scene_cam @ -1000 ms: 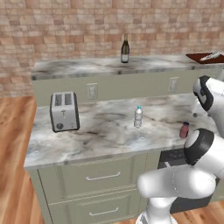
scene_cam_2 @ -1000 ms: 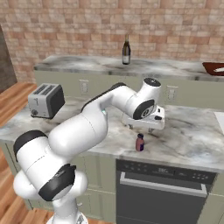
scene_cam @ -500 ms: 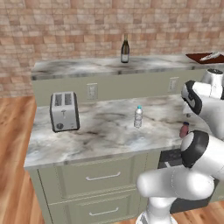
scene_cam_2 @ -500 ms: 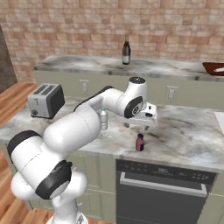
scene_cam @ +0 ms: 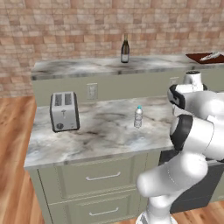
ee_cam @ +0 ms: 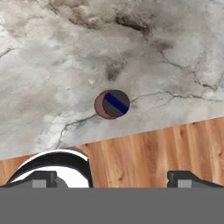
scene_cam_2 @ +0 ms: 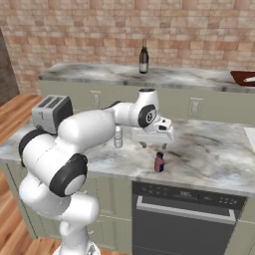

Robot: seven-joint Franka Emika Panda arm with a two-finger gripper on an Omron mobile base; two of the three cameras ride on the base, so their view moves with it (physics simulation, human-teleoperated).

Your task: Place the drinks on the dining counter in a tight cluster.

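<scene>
- The toaster (scene_cam_2: 51, 112) stands far off to the left of the jaws in the right base view, on the lower marble worktop (scene_cam_2: 209, 159), well apart from them.
- The water bottle (scene_cam: 138, 117), clear with a blue cap, stands upright on the same worktop to the left of the jaws; in the right base view it is partly hidden behind the white arm.
- The gripper (scene_cam_2: 153, 145) hangs over the worktop pointing straight down, with its jaws spread wide apart and nothing between them.
- In the hand view the two dark fingertips (ee_cam: 190, 178) rise far apart at the bottom edge, over the wooden floor (ee_cam: 166, 144) beyond the worktop's front edge.
- The maroon bottle (scene_cam_2: 159, 162) stands upright near the worktop's front edge, below the jaws and a little to their right in the right base view, clear of both fingers.
- Seen from above in the hand view, the same bottle shows its dark round cap (ee_cam: 115, 103) ahead of the jaws, roughly midway between the two fingertips and not touched by either.
- The wine bottle (scene_cam_2: 144, 58), dark with a pale label, stands upright on the dining counter (scene_cam_2: 99, 73), far beyond and above the jaws.
- A dark red dish (scene_cam_2: 244, 77) rests at the far right end of that raised counter, well apart from the jaws.
</scene>
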